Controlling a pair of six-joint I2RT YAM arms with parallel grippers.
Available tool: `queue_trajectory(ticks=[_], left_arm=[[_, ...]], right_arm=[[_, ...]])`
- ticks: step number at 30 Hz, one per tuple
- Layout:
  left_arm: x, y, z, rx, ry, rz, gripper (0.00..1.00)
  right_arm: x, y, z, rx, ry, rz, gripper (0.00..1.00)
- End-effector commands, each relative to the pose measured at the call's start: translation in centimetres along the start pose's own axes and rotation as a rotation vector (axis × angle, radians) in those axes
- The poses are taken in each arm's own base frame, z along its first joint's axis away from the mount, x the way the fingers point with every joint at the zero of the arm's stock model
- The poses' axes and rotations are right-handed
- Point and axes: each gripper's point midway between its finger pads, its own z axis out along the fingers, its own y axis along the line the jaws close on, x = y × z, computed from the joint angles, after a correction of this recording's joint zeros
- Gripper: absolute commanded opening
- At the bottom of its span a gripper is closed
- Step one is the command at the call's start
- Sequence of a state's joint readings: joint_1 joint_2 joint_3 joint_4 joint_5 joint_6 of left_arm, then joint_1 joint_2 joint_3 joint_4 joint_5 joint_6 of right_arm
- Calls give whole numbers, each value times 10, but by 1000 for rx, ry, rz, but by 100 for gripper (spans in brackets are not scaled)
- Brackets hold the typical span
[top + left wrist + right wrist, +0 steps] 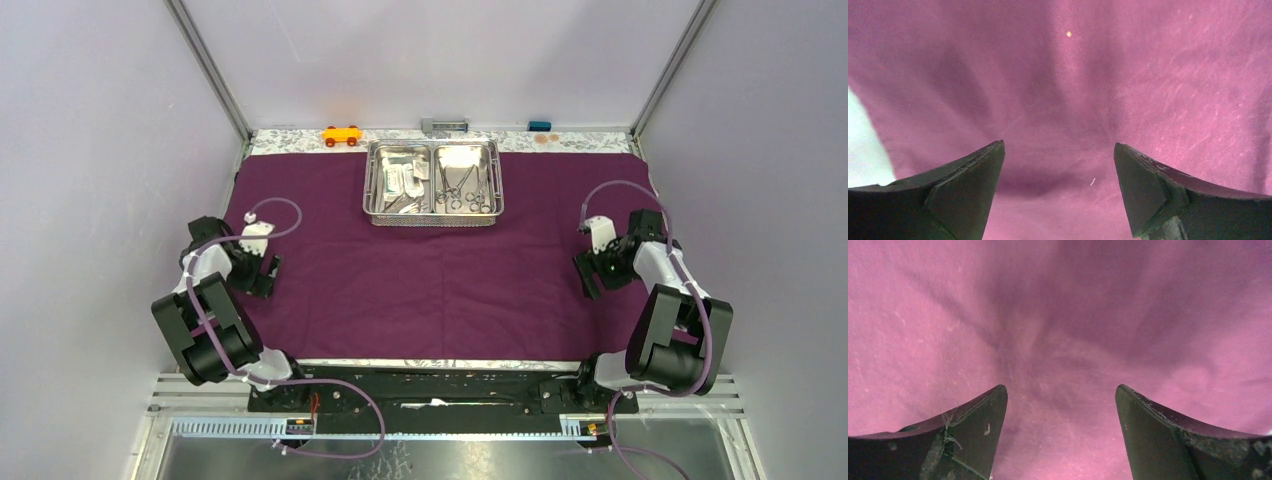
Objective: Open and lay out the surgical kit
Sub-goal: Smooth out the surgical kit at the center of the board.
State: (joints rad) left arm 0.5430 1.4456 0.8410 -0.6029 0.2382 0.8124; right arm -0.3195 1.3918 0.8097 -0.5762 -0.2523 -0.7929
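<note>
Purple cloth [420, 290] lies spread flat over most of the table. A floral table cover [300, 141] shows along the far & near edges. Steel tray [434, 219] sits on the cloth at far centre, its two compartments side by side. L compartment: small sealed packets [398, 178], white/clear, print too small to read. R compartment: ring-handled forceps [466, 187], several in a heap. Can't pick tweezers out from the other steel at this res. Tray is well apart from both arms.

Left gripper [268, 275] is low at the cloth nr its L edge; can't tell if touching. Its fingers [968, 170] are spread wide w/ nothing btwn them, only weave, an orange speck [1068, 34] & a bit of white lint [1092, 181].

Right gripper [592, 270] mirrors it nr the R edge. Its fingers [1153, 415] are likewise wide apart & empty, w/ soft creases in the cloth beneath.

On the far strip: orange toy car [341, 135], grey item [444, 125], blue item [540, 126]. Any markings on them are too small to read.
</note>
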Motion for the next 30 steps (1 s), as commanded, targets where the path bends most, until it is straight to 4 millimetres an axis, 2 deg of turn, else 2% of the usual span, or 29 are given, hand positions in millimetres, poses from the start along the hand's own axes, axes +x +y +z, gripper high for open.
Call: queue_trajectory(ticks=[1,7,15,26,30], left_arm=[[13,-1,6,-34,8,38,90],[59,-10,10,-77,129,127,90],[105,-13,4,-94,251,188,90],[147,-17,-16,-119,379,280,90],[152,-13,-29,-113,400,297,91]], right_arm=[[28,7,12,21,56,-53,86],[72,17,11,55,168,-135,86],[104,34,-4,30,264,-210,86],[129,50,-34,4,360,-274,86],[121,52,-49,-7,345,-271,86]])
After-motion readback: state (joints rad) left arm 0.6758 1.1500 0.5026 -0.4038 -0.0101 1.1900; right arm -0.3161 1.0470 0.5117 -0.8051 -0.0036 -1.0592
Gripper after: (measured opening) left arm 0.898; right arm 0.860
